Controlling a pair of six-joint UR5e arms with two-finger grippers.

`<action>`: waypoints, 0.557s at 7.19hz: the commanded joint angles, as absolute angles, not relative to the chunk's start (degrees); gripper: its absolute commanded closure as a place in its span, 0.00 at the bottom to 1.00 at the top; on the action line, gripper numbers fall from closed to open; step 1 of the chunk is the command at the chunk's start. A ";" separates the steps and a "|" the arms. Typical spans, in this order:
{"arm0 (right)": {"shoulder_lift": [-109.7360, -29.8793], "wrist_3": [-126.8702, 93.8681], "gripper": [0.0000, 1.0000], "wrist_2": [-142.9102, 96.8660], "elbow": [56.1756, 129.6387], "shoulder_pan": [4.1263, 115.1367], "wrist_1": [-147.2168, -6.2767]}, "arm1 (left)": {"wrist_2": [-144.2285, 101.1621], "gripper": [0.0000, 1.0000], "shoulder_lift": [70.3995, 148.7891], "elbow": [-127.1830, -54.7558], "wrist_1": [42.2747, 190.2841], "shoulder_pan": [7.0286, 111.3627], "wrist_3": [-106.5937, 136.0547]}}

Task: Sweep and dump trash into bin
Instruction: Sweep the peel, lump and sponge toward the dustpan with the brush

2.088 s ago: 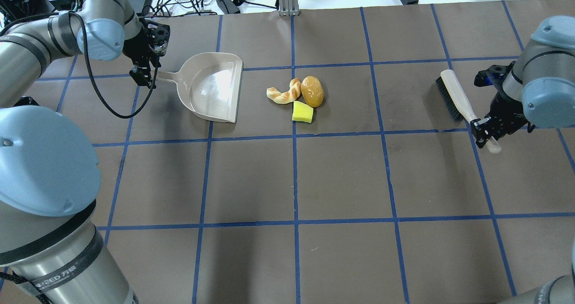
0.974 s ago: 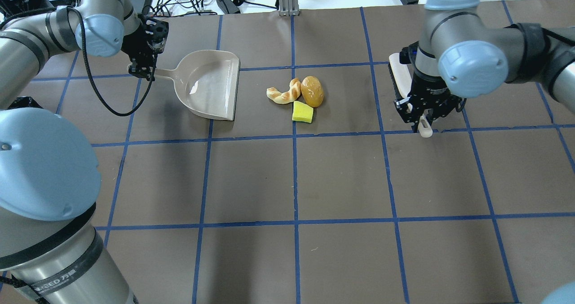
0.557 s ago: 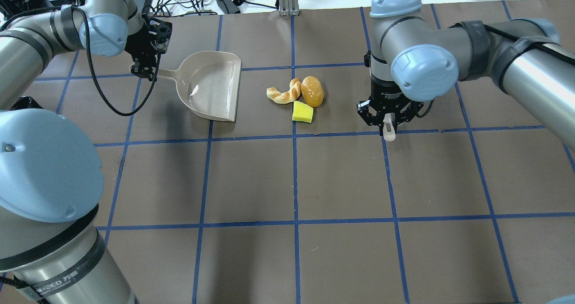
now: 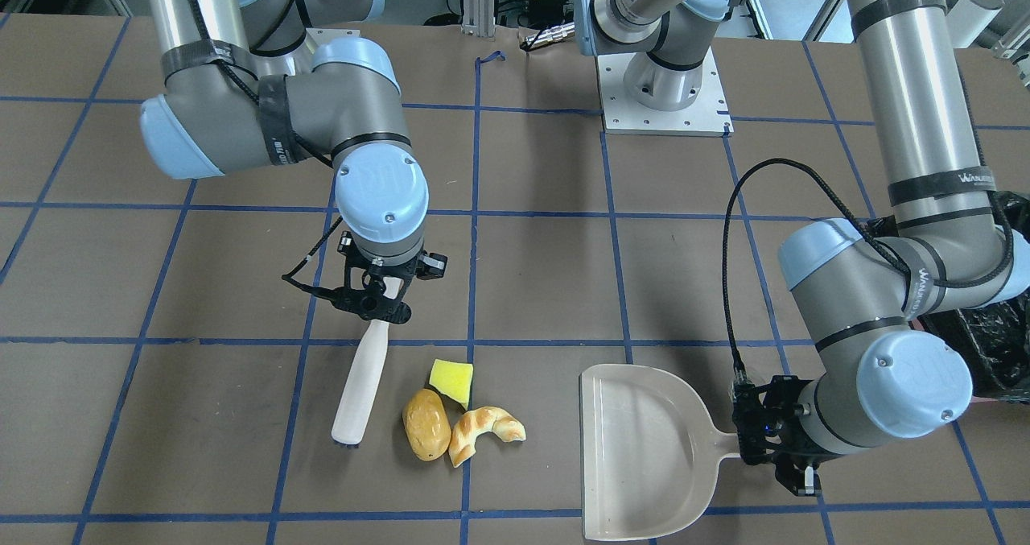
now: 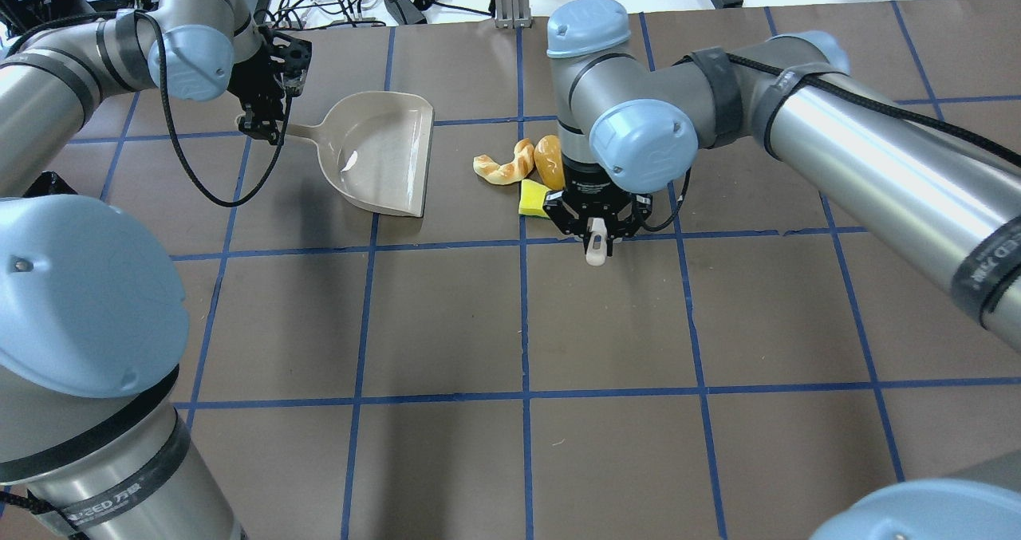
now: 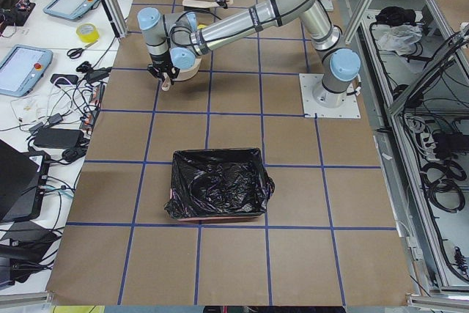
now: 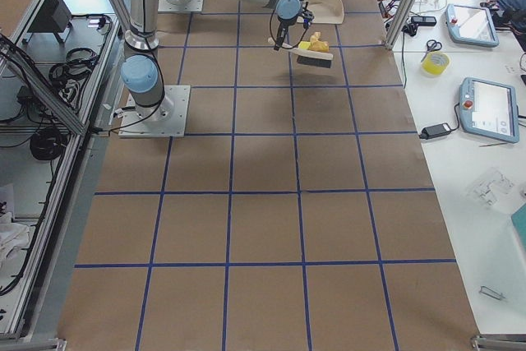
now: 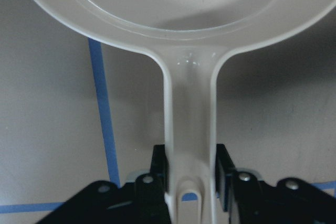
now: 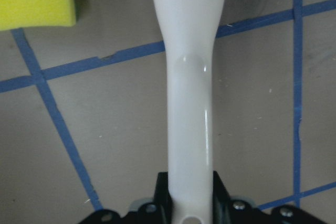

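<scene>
As I see it, right gripper (image 4: 376, 303): clamps brush (image 4: 360, 392), beside trash (image 4: 426, 435).
Left gripper (image 4: 752, 440): grips dustpan (image 4: 636, 448) handle.
Bin (image 6: 216, 153): well apart.

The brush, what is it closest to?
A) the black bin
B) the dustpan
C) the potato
C: the brush, held by the right gripper, is just beside the potato; the dustpan lies farther over.
</scene>
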State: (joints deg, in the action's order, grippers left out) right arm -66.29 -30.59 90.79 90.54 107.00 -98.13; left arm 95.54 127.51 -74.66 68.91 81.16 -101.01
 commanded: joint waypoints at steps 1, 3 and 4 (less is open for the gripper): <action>-62.94 -36.98 1.00 87.81 88.86 109.86 -99.57 | 95.54 1.00 127.53 -74.62 68.91 81.39 -100.99; -61.09 -39.45 1.00 86.84 88.86 111.35 -102.20 | 95.54 1.00 127.70 -74.62 68.91 81.47 -100.29; -60.65 -40.68 1.00 85.36 88.77 111.71 -104.39 | 95.54 1.00 127.71 -74.62 68.91 81.47 -100.02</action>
